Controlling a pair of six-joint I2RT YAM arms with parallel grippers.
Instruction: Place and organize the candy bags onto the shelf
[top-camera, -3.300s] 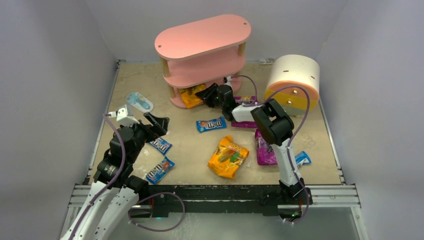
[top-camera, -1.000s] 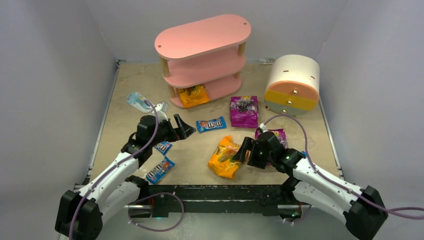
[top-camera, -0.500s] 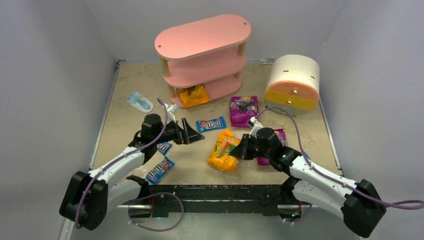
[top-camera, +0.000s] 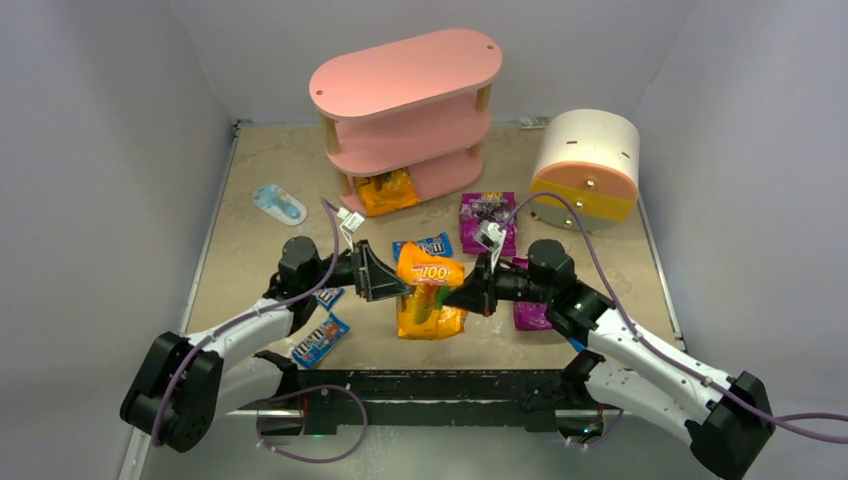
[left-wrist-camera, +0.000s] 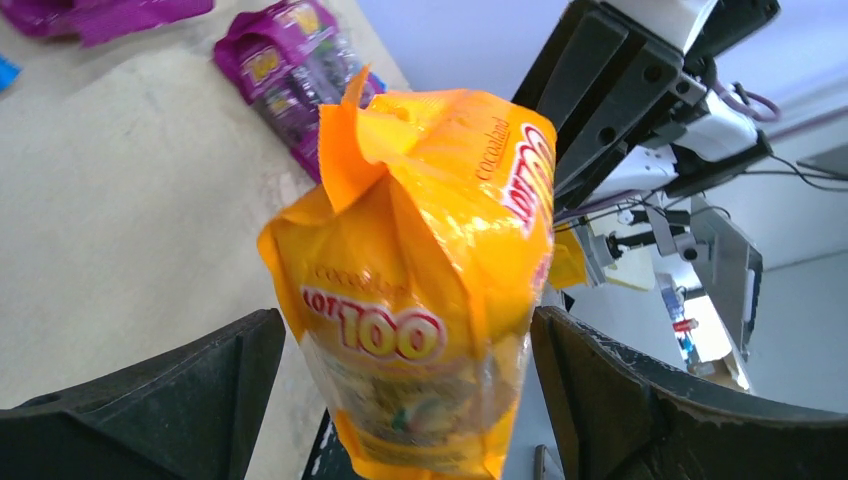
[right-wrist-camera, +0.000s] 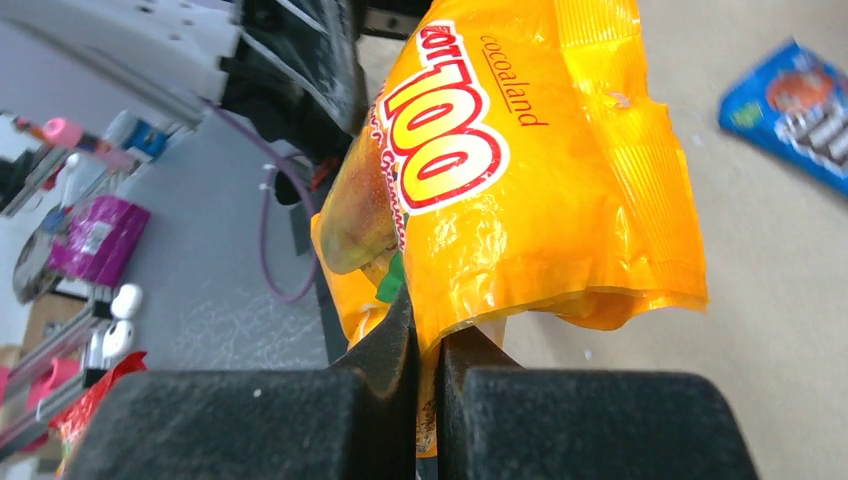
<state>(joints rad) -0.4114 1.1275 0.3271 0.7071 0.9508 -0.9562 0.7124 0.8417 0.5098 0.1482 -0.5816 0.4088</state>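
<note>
One orange bag hangs by its edge from your closed right end effector; left end effector gapes empty. Thin grip may slip.

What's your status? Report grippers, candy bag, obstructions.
Right gripper shut on glossy orange candy bag, held off the table. Left gripper open, flanking that bag. Slim blue M&M's packet and purple bag lie between it and the pink three-tier shelf.

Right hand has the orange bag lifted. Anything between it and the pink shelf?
Nothing upright. A slim blue M&M's packet lies flat between the glossy orange candy bag and the pink three-tier shelf. The open left hand flanks the bag.
</note>
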